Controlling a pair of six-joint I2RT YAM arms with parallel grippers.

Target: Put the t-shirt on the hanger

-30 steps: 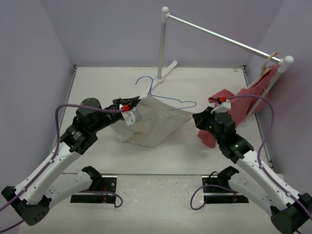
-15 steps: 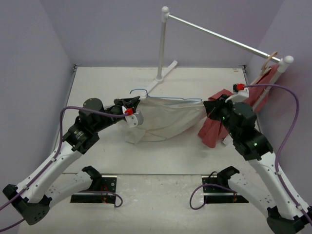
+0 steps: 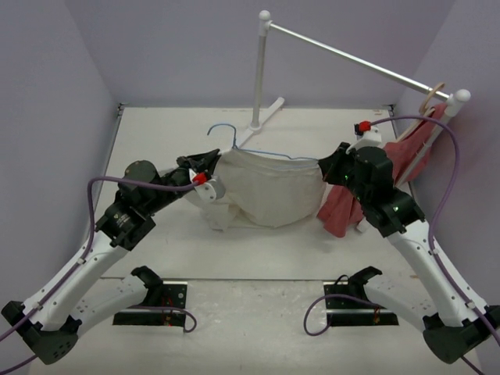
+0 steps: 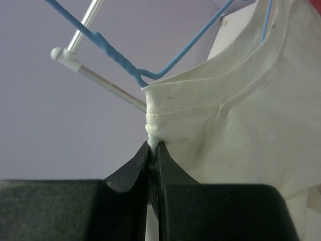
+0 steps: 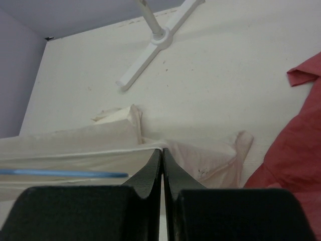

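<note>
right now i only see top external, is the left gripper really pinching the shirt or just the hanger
observer: the left wrist view shows the left gripper shut on a bunched bit of the t-shirt edge. The pinch is just under a bend in the hanger, and the wire sits above the fingertips.
operator: and the right side
observer: the right wrist view shows the right gripper shut on the stretched cloth edge. A length of blue wire lies along the cloth, left of its fingers.
operator: anything below it
observer: a loose pale fold rests on the table, near the red garment.
</note>
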